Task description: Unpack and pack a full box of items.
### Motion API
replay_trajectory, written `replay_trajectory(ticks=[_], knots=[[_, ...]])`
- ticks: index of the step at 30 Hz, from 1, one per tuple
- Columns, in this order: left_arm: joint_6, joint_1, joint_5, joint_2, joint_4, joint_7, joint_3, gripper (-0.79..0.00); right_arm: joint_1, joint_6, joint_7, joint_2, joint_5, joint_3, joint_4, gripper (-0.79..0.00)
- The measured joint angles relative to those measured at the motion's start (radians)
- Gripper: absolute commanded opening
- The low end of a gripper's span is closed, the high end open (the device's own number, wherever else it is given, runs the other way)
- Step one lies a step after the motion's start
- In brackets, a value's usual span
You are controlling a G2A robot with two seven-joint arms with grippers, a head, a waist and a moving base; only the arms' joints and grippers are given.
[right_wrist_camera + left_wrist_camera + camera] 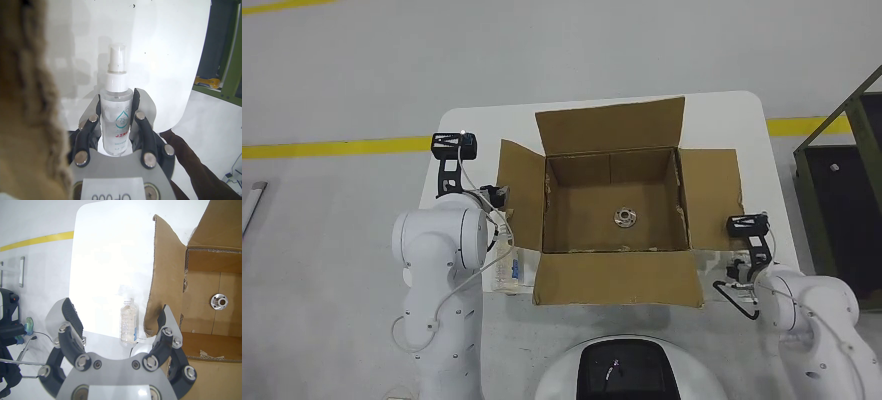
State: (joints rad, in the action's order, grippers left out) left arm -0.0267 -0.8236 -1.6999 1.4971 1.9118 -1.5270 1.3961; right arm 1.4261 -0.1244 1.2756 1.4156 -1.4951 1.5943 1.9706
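Clear water bottle [128, 323] lies on the table [722, 110] just left of the box [617, 278], near the left gripper [117, 308], whose fingers are spread and empty. This open box holds one metal ring [625, 216]. To its right, the right gripper [117, 96] clamps a spray bottle [115, 113]. Unpacking looks nearly done, I think; packing remains. White table, grey floor [332, 60], yellow line [332, 148].

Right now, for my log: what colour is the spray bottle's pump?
White pump; best in right wrist view.
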Motion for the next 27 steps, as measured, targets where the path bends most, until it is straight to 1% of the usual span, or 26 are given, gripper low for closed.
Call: replay_trajectory(ticks=[1, 3, 4, 8, 11, 13, 14, 16, 18, 20, 21, 22, 24, 26, 27], knots=[[0.0, 0.0, 0.0, 0.0, 0.0, 0.0, 0.0, 0.0, -0.002, 0.0, 0.003, -0.001, -0.001, 0.0, 0.004, -0.428], [0.0, 0.0, 0.0, 0.0, 0.0, 0.0, 0.0, 0.0, -0.003, 0.0, 0.007, -0.001, -0.004, 0.0, 0.007, -0.382], [0.0, 0.0, 0.0, 0.0, 0.0, 0.0, 0.0, 0.0, -0.005, 0.0, 0.009, -0.002, -0.005, 0.0, 0.008, -0.397], [0.0, 0.0, 0.0, 0.0, 0.0, 0.0, 0.0, 0.0, -0.008, 0.0, 0.006, -0.003, -0.009, 0.0, 0.01, -0.4], [0.0, 0.0, 0.0, 0.0, 0.0, 0.0, 0.0, 0.0, -0.01, -0.016, 0.006, -0.005, -0.02, 0.011, 0.046, -0.394], [0.0, 0.0, 0.0, 0.0, 0.0, 0.0, 0.0, 0.0, -0.008, -0.038, 0.015, -0.006, -0.039, 0.03, 0.1, -0.28], [0.0, 0.0, 0.0, 0.0, 0.0, 0.0, 0.0, 0.0, -0.008, -0.048, 0.02, -0.007, -0.05, 0.04, 0.128, -0.126], [0.0, 0.0, 0.0, 0.0, 0.0, 0.0, 0.0, 0.0, -0.009, -0.066, 0.031, -0.009, -0.078, 0.061, 0.199, -0.172], [0.0, 0.0, 0.0, 0.0, 0.0, 0.0, 0.0, 0.0, -0.014, -0.079, 0.04, -0.01, -0.1, 0.076, 0.263, -0.154], [0.0, 0.0, 0.0, 0.0, 0.0, 0.0, 0.0, 0.0, -0.028, -0.092, 0.043, -0.01, -0.116, 0.086, 0.335, -0.169], [0.0, 0.0, 0.0, 0.0, 0.0, 0.0, 0.0, 0.0, -0.037, -0.095, 0.04, -0.01, -0.118, 0.086, 0.363, -0.182], [0.0, 0.0, 0.0, 0.0, 0.0, 0.0, 0.0, 0.0, -0.055, -0.095, 0.033, -0.01, -0.121, 0.083, 0.386, -0.243], [0.0, 0.0, 0.0, 0.0, 0.0, 0.0, 0.0, 0.0, -0.099, -0.09, 0.006, -0.01, -0.124, 0.066, 0.384, -0.428], [0.0, 0.0, 0.0, 0.0, 0.0, 0.0, 0.0, 0.0, -0.157, -0.079, -0.007, -0.01, -0.132, 0.026, 0.379, -0.542], [0.0, 0.0, 0.0, 0.0, 0.0, 0.0, 0.0, 0.0, -0.181, -0.073, -0.002, -0.009, -0.137, 0.005, 0.379, -0.656]])
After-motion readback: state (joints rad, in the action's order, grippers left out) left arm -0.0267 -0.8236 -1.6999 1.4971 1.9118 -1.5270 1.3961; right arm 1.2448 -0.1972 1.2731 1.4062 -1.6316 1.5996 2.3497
